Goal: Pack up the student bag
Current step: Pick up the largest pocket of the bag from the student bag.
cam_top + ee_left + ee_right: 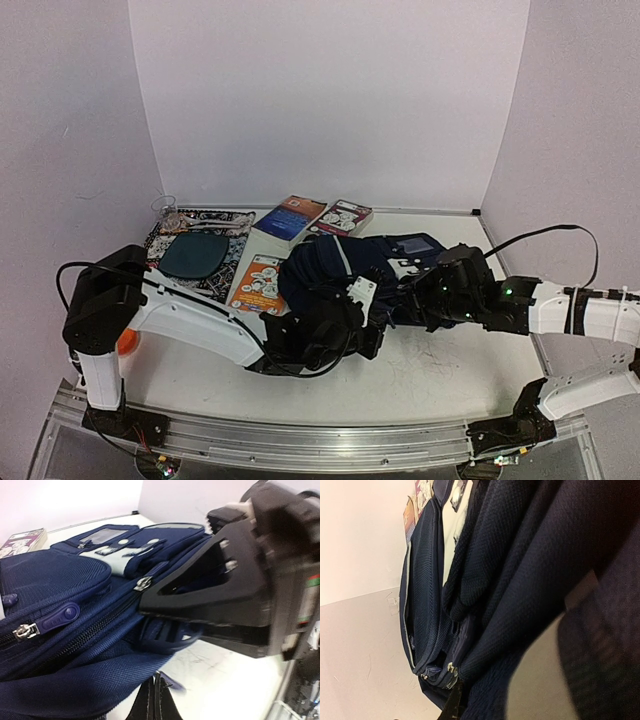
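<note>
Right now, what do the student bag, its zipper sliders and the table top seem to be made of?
Student bag: navy woven synthetic, likely nylon; coarse matte weave shows. Zipper sliders: probably metal; silvery glints. Pull tab: seemingly rubbery plastic; smooth, moulded. Table top: hard white surface, scuffed; material unclear.

The bag [75, 655] is coarse woven navy cloth with a faint sheen. In the right wrist view, its panel at centre left is open knitted mesh and looks matt. The zip slider [26, 631] at the left edge is bright metal, and the pull tab [60, 617] beside it looks like smooth, rubbery plastic. The table [450, 370] is white, matt and scuffed. Along the bottom of the frame, the rail [300, 435] is brushed metal. The left arm [190, 315] has glossy white plastic shells. At upper centre, the book [290, 217] has a glossy printed cover.
</note>
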Action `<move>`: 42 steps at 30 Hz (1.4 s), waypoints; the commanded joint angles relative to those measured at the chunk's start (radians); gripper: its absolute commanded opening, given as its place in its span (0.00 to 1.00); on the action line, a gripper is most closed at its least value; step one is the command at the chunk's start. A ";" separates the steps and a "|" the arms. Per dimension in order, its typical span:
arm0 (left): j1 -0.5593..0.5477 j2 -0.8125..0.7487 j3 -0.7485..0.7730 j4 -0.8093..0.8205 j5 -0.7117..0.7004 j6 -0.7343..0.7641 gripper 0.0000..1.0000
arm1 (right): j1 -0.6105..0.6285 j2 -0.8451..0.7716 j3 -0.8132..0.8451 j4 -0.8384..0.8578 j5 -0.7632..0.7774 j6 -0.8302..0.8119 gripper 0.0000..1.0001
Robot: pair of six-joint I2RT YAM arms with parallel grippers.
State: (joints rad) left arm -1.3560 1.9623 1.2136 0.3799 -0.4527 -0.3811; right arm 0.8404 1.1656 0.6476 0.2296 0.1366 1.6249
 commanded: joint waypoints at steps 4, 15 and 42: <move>0.004 -0.084 -0.076 0.068 0.033 -0.004 0.00 | 0.014 -0.030 0.019 0.065 0.002 -0.017 0.00; -0.001 0.006 -0.001 0.066 0.100 -0.047 0.35 | 0.014 -0.009 0.043 0.062 -0.020 -0.020 0.00; 0.009 0.139 0.122 0.068 -0.126 -0.053 0.01 | 0.015 -0.043 0.039 0.057 -0.031 -0.022 0.00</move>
State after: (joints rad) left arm -1.3591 2.1174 1.3087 0.4189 -0.5406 -0.4470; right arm 0.8413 1.1667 0.6479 0.2153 0.1352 1.6241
